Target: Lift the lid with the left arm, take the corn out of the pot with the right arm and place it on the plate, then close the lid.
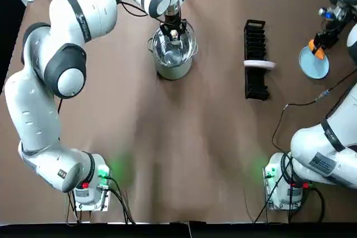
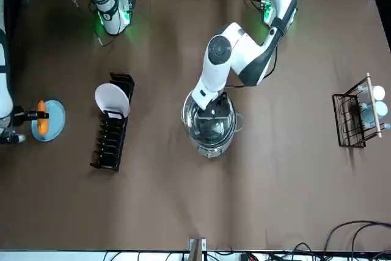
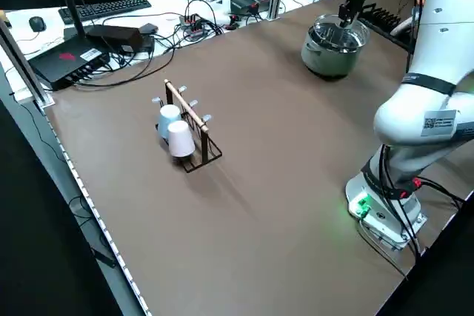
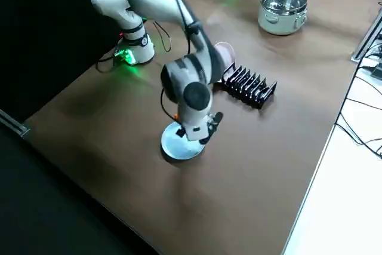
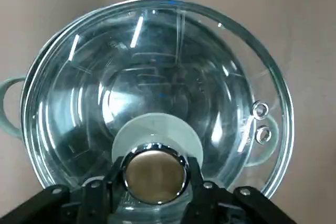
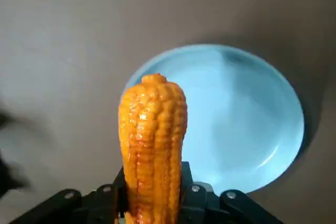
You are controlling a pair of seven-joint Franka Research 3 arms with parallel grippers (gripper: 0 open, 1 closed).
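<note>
Mid-table, between the two work spots: a black dish rack (image 1: 254,32) with one pale plate (image 1: 259,64) slotted in, well apart from both arms. At the far right, above the blue plate (image 1: 313,69): the right gripper (image 1: 322,42), fingers clamped on the corn (image 6: 152,129), cob held roughly flat and apparently not yet set down. To finish this step well: centre over the dish, keep the cob roughly flat, lower gently to full contact, only then spread the fingers and withdraw straight upward to avoid nudging the cob toward the rim. Slightly farther off, left of the rack: the left gripper (image 1: 173,30), pinched shut around the lid knob (image 5: 155,176), holding the glass lid (image 5: 157,66) over the steel pot (image 1: 174,72); impossible to tell whether seated on the rim or raised just above. Best held level and centred over the pot, ready for a straight descent after the corn's release.
</note>
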